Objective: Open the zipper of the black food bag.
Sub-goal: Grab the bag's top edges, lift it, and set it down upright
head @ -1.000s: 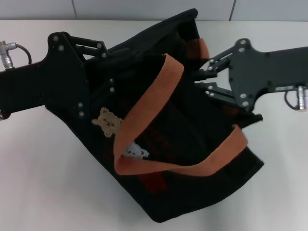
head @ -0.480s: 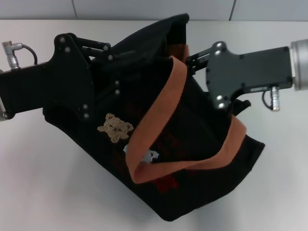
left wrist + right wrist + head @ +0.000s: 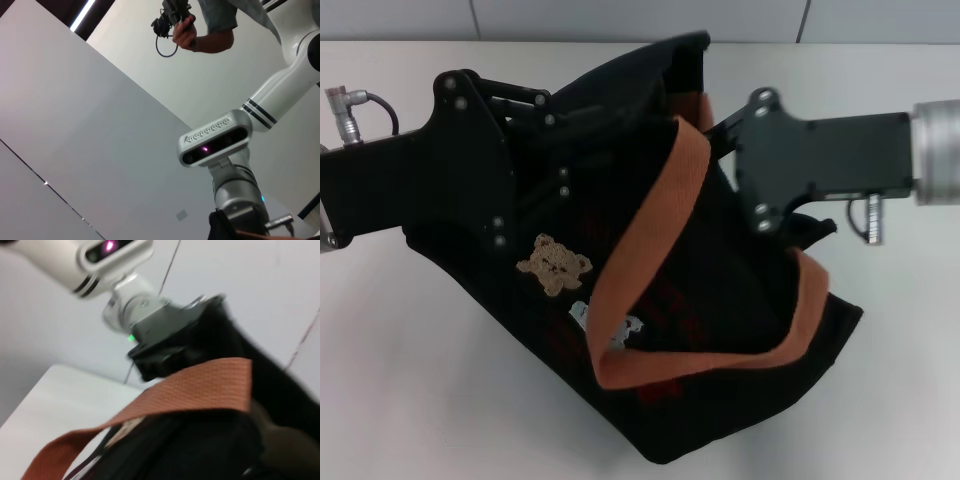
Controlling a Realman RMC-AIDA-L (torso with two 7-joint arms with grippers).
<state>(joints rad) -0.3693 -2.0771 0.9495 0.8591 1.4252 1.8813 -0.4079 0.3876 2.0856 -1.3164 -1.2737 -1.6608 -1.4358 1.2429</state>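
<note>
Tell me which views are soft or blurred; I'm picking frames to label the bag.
Head view: slightly soft, black food bag readable, bear patch clear, black fabric hides the zipper. Right wrist view: motion-blurred, though the orange strap weave is visible. Left wrist view: sharp, but aimed at wall and ceiling light; only a sliver of bag.

Smooth white tabletop (image 3: 430, 400), reaching to a pale tiled wall (image 3: 620, 18) at the far edge. Directly on it, around the middle: soft black fabric food bag (image 3: 720, 400) with orange-brown webbing straps (image 3: 650, 250), lying slantwise from far left to near right, near end toward the table's near edge.
</note>
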